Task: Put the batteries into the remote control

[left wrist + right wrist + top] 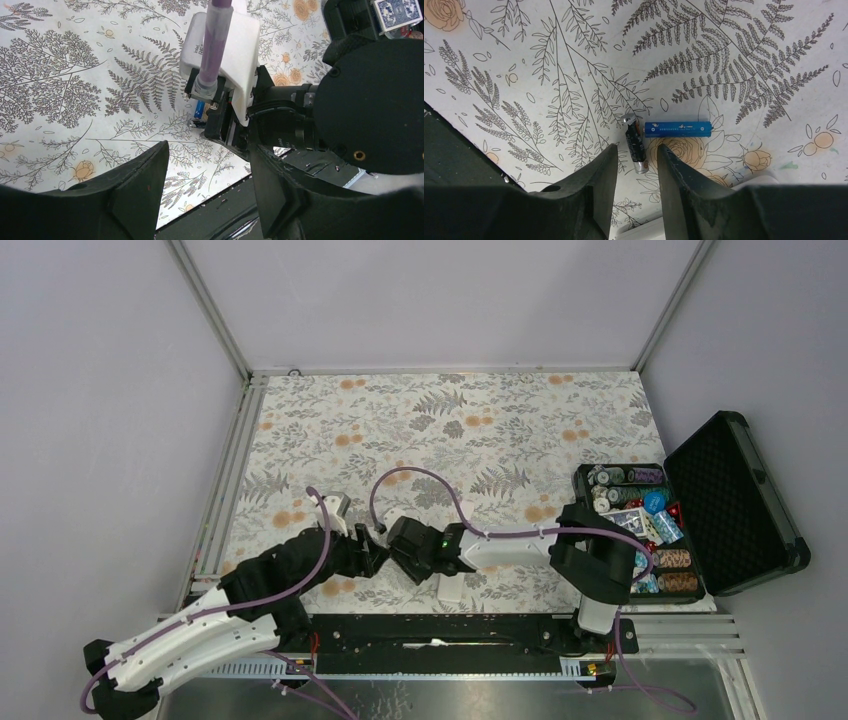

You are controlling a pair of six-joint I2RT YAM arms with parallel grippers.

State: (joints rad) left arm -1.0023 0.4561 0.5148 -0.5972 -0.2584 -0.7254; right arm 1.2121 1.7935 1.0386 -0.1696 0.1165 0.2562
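The batteries are not yet loaded: both lie loose on the floral worktop (549, 60), close together. The blue battery (678, 129) lies crosswise in the right wrist view. The darker battery (634, 142), silver at its ends, lies at right angles to it, and its near end reaches between the tips of the right gripper (637, 152). That gripper's fingers (596, 195) stand apart on either side of the darker battery with a gap on each side, so nothing is pinched. The remote control (450, 588) lies on the worktop near the front edge, under the right arm and just beside the batteries; whether its compartment is open cannot be told. The left gripper (209, 146) hovers near the right wrist, its fingers (145, 190) spread wide and empty. In my judgement the step in hand is picking up the first battery. The next move calls for the right fingers to descend and close squarely on the darker battery without nudging the blue one. The blue battery bears a line of white print, too small to read. Letters on the white wrist housing (240, 45) are mostly hidden by the purple cable (217, 40). No brand is legible.
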